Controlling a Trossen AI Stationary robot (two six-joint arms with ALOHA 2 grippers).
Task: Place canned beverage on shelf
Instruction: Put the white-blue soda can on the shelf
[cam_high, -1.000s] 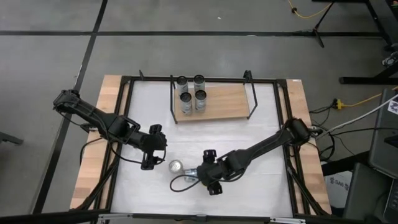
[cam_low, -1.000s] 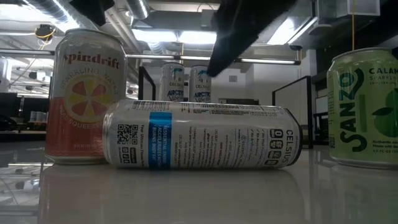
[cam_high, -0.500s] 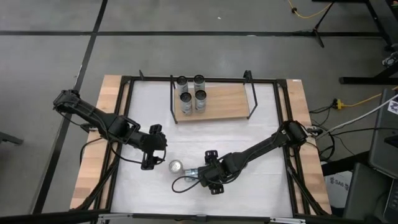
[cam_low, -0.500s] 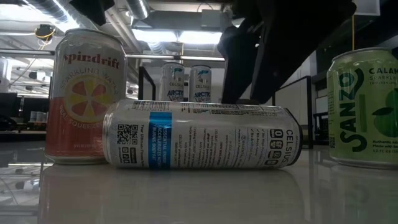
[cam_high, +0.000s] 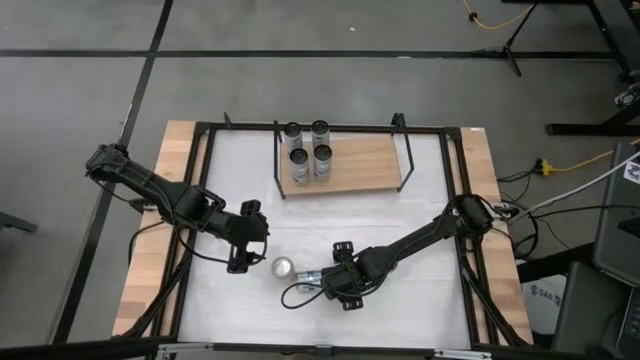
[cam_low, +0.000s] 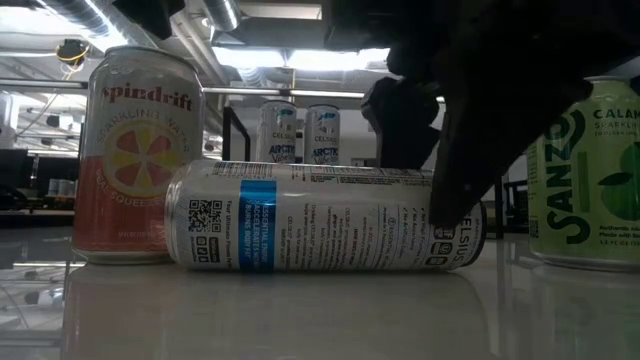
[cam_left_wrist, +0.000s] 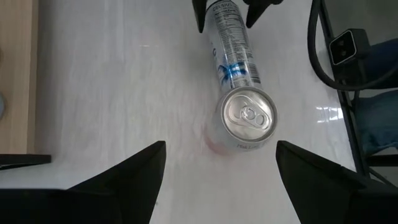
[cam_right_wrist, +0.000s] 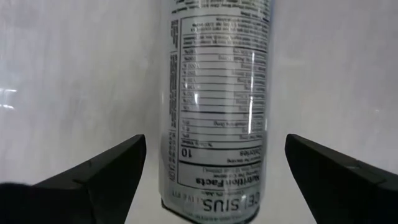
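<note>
Seen from above, a white tabletop (cam_high: 420, 230) fills the middle of the frame, with a dark robot arm reaching in from each side. Near the lower centre a slim silver Celsius can (cam_high: 298, 276) lies on its side. The right gripper (cam_high: 318, 281) is lowered at one end of this can, its two fingers spread wide, one on either side of the can body and not closed on it; the right wrist view shows the label (cam_right_wrist: 216, 106) running between the two dark fingers (cam_right_wrist: 93, 177). The left gripper (cam_high: 252, 240) sits just left of the can's other end, fingers parted and holding nothing; its wrist view looks onto the upright Spindrift can's top with the pull tab (cam_left_wrist: 249, 116). The shelf (cam_high: 355, 162), a light-wood board with black wire uprights, stands at the upper centre of the table, well apart from the lying can. Four upright cans (cam_high: 309, 150) are grouped at its left end. At table height, an upright Spindrift can (cam_low: 137, 155) shows at left and a green Sanzo can (cam_low: 592, 175) at right.
</note>
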